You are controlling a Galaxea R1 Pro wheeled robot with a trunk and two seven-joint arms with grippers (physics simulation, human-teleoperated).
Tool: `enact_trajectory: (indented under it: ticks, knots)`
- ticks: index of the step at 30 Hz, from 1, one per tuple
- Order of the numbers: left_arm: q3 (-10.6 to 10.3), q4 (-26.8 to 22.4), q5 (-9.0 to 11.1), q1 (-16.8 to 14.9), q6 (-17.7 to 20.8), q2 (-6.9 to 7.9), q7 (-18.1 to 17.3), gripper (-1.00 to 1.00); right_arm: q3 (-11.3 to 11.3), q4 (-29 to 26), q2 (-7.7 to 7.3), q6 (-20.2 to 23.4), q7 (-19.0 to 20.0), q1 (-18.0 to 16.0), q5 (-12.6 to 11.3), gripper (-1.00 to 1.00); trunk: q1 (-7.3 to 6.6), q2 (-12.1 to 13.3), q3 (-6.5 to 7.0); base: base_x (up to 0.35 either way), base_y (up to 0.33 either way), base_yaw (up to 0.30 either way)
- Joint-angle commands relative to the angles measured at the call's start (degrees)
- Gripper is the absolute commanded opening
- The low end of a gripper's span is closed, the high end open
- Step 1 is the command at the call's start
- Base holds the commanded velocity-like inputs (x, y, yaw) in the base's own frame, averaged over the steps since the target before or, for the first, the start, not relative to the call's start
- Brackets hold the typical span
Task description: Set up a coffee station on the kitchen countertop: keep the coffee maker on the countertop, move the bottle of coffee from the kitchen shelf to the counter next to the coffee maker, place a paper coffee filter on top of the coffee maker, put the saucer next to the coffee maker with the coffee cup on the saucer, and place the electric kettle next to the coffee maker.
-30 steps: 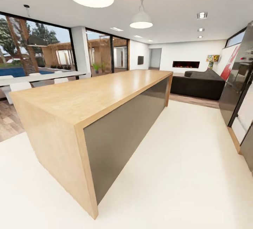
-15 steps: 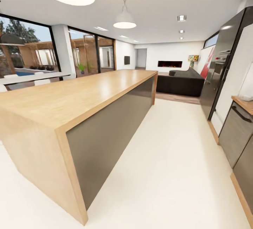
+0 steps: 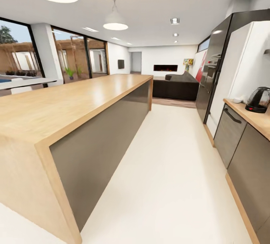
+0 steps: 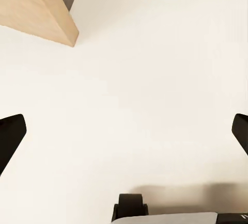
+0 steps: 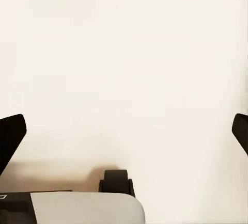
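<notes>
On the right edge of the head view: the kitchen countertop is seen as a beige wood-look top over dark grey cabinets, with the electric kettle standing on it near its far end.
Beside the kettle: a small pale thing is seen on the worktop just towards the tall white unit — too small to be named.
Coffee maker, bottle of coffee, filter, saucer, cup: none can be placed from these pictures, so their positions are left open.
Progress: nothing of the station is seen assembled; the kettle is on the worktop, but whether it is next to the coffee maker cannot be told. All five placements are judged as yet to be confirmed or done, and the robot is judged to be in transit along the aisle.
Head view: the big wooden island table is shown at left, the pale floor between it and the cabinets, a black oven tower and a dark sofa beyond.
Left gripper: jaws spread wide with nothing between them — a corner of the island is caught over the floor.
Right gripper: likewise spread wide and empty, pointed down at bare floor.
Wrist views: a dark caster of the base is shown in each, which the head view lacks; the kettle and worktop are given by the head view alone.
</notes>
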Motion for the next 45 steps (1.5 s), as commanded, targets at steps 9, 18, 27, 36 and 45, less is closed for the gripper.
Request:
enact_trajectory:
  ticks: [9,18,27,36,45]
  knots:
    - [0.0,-0.1,0.0,0.0,-0.1,0.01,0.0,1.0,-0.1,0.0,0.01,0.0,0.0,0.0,0.0,1.0,0.0,0.0,-0.05,0.0,0.0,-0.257]
    - [0.1,-0.1,0.0,0.0,-0.1,0.01,0.0,1.0,-0.1,0.0,0.01,0.0,0.0,0.0,0.0,1.0,0.0,0.0,-0.05,0.0,0.0,-0.257]
    - [0.1,-0.1,0.0,0.0,-0.1,0.01,0.0,1.0,-0.1,0.0,0.01,0.0,0.0,0.0,0.0,1.0,0.0,0.0,-0.05,0.0,0.0,-0.257]
    - [0.1,-0.1,0.0,0.0,-0.1,0.01,0.0,1.0,-0.1,0.0,0.01,0.0,0.0,0.0,0.0,1.0,0.0,0.0,-0.05,0.0,0.0,-0.257]
    - [0.1,-0.1,0.0,0.0,-0.1,0.01,0.0,1.0,-0.1,0.0,0.01,0.0,-0.1,0.0,0.0,1.0,0.0,0.0,-0.05,0.0,0.0,-0.257]
